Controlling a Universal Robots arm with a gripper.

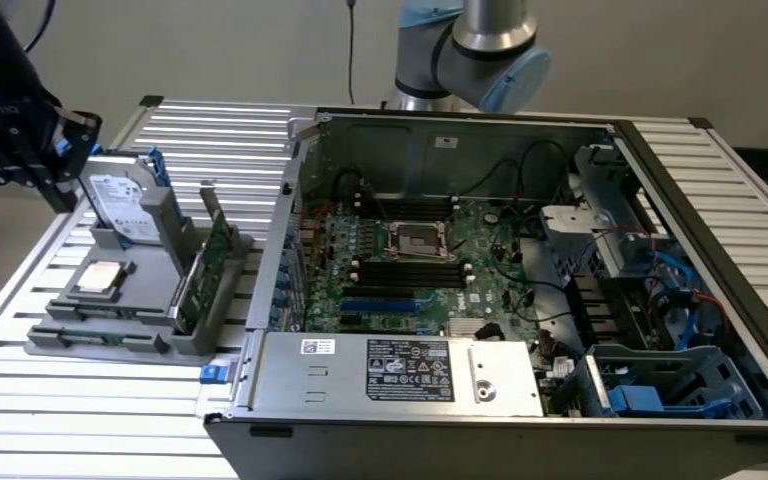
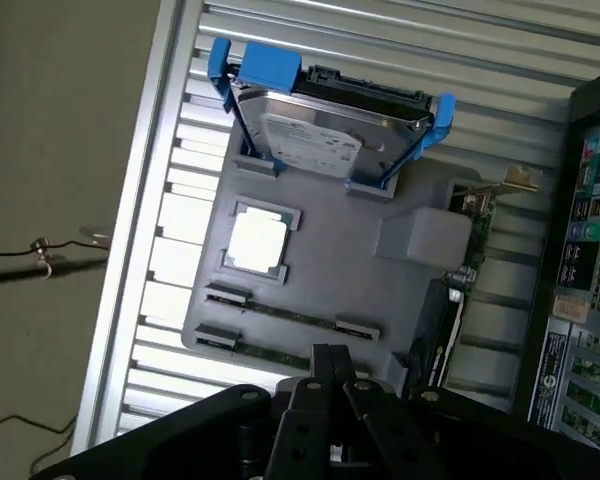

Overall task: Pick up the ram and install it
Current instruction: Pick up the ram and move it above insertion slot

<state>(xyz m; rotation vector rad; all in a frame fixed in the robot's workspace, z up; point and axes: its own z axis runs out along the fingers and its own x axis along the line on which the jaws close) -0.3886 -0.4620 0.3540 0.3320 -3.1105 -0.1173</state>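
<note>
Wrist view: my end effector (image 2: 329,365) is pinched shut and empty, above the grey tray (image 2: 340,270) where the ram (image 2: 290,312) lies slotted; the tray sits at the exterior view's left, on the desk (image 1: 77,400).

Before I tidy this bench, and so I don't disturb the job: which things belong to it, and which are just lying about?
Job: ram, gripper, motherboard.
Lying about: hard drive, processor chip, expansion card.
</note>
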